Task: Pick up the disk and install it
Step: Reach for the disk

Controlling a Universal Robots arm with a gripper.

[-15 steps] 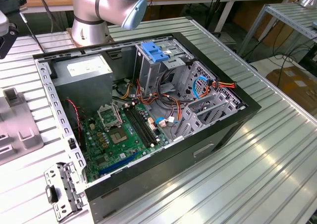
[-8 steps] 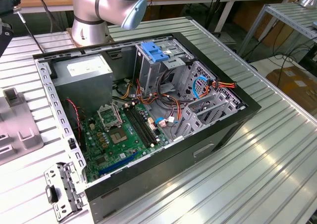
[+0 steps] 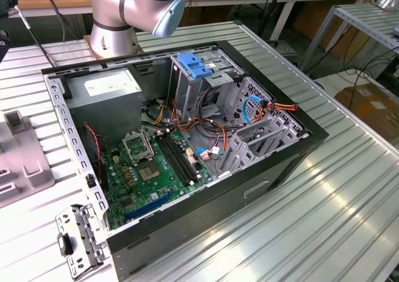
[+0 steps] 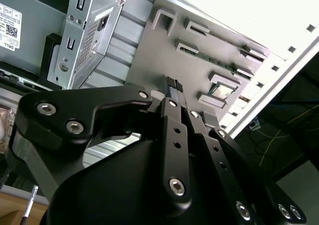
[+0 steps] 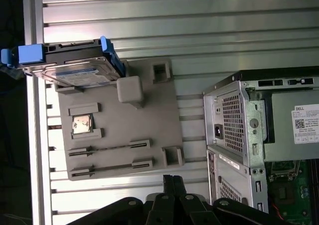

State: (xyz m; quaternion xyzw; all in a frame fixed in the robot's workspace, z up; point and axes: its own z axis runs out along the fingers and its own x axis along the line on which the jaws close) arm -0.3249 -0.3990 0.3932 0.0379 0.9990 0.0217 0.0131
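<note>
Disk [image 5: 75, 70] well apart from hand [image 5: 172, 177]

An open computer case [image 3: 262, 181] lies on the ribbed metal table [image 3: 336, 226], showing a green motherboard [image 3: 149, 173], a grey power supply [image 3: 103, 90] and a blue latch handle [image 3: 196, 65], with a small metal bracket [image 3: 78, 239] and a grey fixture plate [image 5: 130, 131] beside it
</note>
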